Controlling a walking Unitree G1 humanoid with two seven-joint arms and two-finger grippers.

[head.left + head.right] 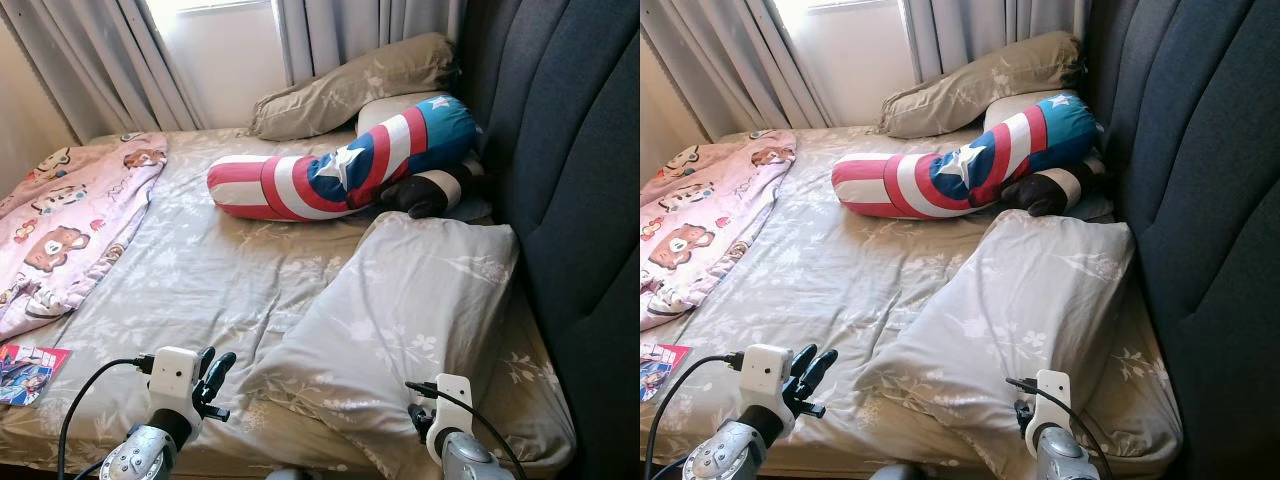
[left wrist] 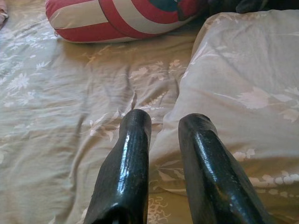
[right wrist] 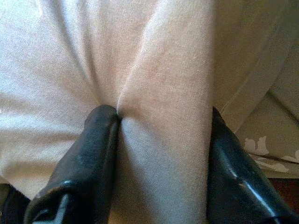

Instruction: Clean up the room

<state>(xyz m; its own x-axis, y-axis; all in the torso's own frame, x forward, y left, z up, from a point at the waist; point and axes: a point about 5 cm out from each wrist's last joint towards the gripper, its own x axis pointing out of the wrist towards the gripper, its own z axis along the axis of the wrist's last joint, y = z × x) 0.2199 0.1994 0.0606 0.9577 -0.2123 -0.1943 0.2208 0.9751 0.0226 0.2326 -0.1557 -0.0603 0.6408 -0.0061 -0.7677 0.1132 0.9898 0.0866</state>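
Observation:
A large grey floral pillow (image 1: 410,300) lies slanted on the tan bedsheet (image 1: 200,270), near the bed's front right corner. At the pillow's near edge my right gripper (image 3: 159,121) has a thick fold of the pillow's fabric (image 3: 163,70) bunched between its fingers. My left gripper (image 1: 213,368) hovers well above the sheet just left of the pillow. In the left wrist view its fingers (image 2: 133,149) stand slightly apart and open, holding nothing, and point toward the pillow's left edge (image 2: 243,93).
A red, white and blue star bolster (image 1: 340,165) lies across the middle of the bed, with a dark plush item (image 1: 425,195) beside it. Tan pillows (image 1: 350,85) sit at the back. A pink cartoon blanket (image 1: 70,220) and a magazine (image 1: 25,370) lie left. A dark padded headboard (image 1: 570,150) runs along the right.

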